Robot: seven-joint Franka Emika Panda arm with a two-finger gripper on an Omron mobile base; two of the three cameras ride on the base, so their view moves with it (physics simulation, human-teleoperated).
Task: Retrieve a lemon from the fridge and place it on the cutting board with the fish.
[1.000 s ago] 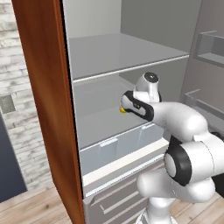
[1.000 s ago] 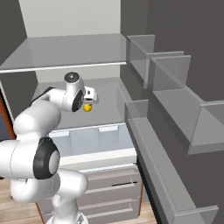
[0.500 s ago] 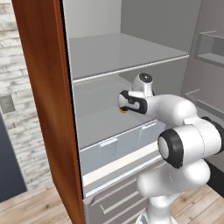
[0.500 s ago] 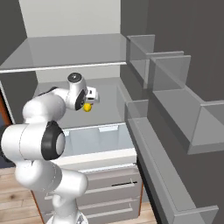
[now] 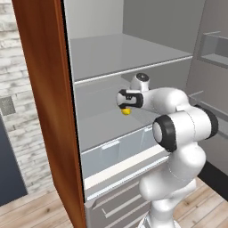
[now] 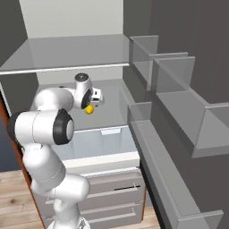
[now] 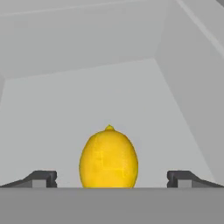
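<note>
The fridge [image 5: 44,111] [image 6: 179,112] stands open, its pale grey shelves facing me. A bright yellow lemon [image 7: 109,158] [image 5: 126,111] [image 6: 89,109] sits on the middle shelf [image 5: 102,127]. My gripper [image 7: 111,178] [image 5: 124,99] [image 6: 95,99] is open and reaches into the fridge just above the lemon; in the hand view the fruit lies midway between the two dark fingertips [image 7: 41,178], with a gap on each side. The cutting board and the fish are out of view.
A glass upper shelf [image 5: 129,55] [image 6: 67,53] hangs close above the hand. Below the lemon's shelf is a clear drawer [image 5: 116,149] [image 6: 100,141], then grey drawers [image 6: 112,192]. Door bins [image 6: 179,94] line the right side. The wood-brown side panel [image 5: 42,89] bounds the left.
The arm has reached further into the fridge, bringing the hand closer over the lemon. The jaws stay wide apart and the lemon has not moved.
</note>
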